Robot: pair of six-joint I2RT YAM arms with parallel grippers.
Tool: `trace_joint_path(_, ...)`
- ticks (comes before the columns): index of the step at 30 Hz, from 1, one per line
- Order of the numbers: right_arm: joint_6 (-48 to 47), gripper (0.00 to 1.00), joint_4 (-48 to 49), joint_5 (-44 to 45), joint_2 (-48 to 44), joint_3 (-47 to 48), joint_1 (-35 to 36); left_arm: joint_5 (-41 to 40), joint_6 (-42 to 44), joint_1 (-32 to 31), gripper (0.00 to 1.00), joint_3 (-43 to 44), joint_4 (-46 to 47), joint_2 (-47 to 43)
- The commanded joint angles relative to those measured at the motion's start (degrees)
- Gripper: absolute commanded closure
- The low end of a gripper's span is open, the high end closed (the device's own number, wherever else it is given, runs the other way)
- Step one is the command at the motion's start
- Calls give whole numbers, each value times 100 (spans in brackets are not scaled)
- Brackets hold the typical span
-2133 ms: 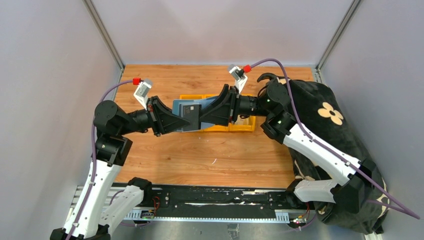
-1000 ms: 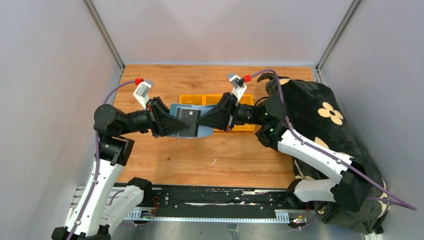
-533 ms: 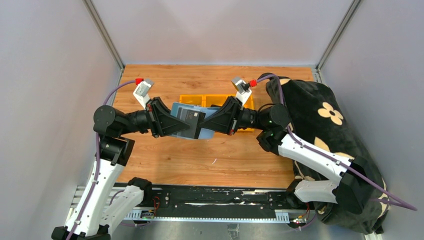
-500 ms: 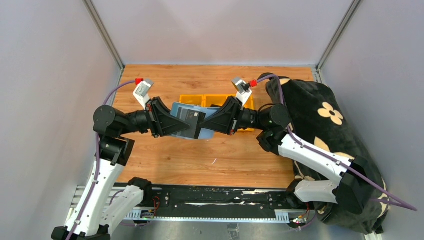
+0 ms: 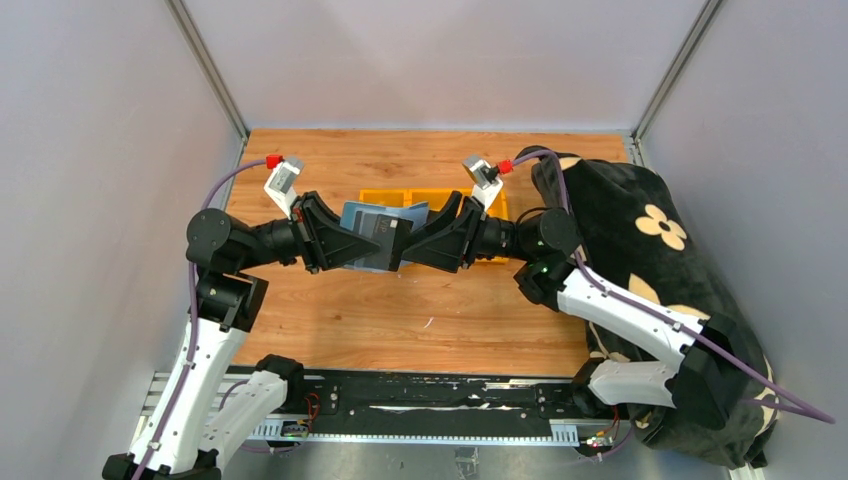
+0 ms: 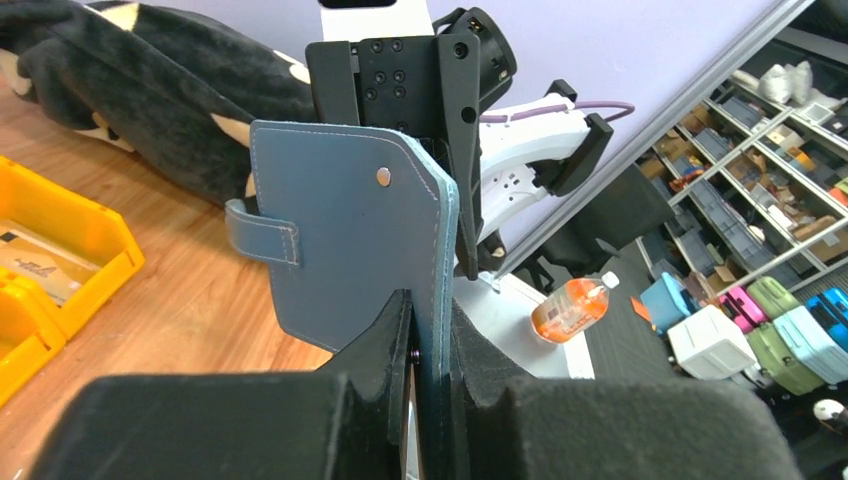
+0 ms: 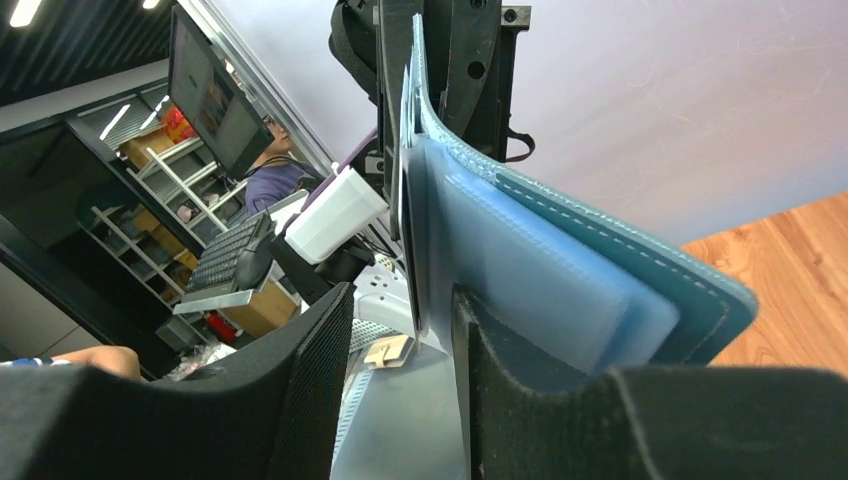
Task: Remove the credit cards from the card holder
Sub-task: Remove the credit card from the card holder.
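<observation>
Two claws [image 6: 430, 325] [image 7: 400, 305], one card holder [image 6: 350, 240], at least two yellow bins [image 6: 100, 272] [image 6: 20, 345].

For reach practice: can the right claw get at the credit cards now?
Probably yes: the left claw pinches the slate-blue folding card holder, and the open right claw straddles the edges of the thin flat credit cards.
</observation>
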Motion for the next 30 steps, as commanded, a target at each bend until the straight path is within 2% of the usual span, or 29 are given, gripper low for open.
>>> trace_joint_path(1,73,54,220,87,215,255,35,-52,274,-7,100,195,-109,-78)
trace_joint_path(5,152,54,322,15,423,458,114,-76,471,-9,100,241,-352,-73)
trace_joint_path(7,205,58,346,-33,503,546,128,-67,495,-4,100,240,-361,-83)
trace_joint_path(11,231,89,394,-140,547,547,122,-38,523,-3,100,288,-436,-88)
trace_joint_path(13,172,99,284,-197,449,460,72,-7,490,-9,98,322,-424,-99)
trace_joint_path(19,-273,100,-484,-229,-63,217,-186,89,430,-5,94,390,-419,-95)
trace_joint_path(27,-370,100,-860,-458,-444,37,-539,74,468,-3,93,428,-437,-83)
trace_joint_path(29,-417,100,-1056,-543,-579,9,-710,31,836,2,94,524,-707,-65)
trace_joint_path(30,-493,100,-1252,-577,-686,0,-839,-4,1120,12,96,629,-1145,-46)
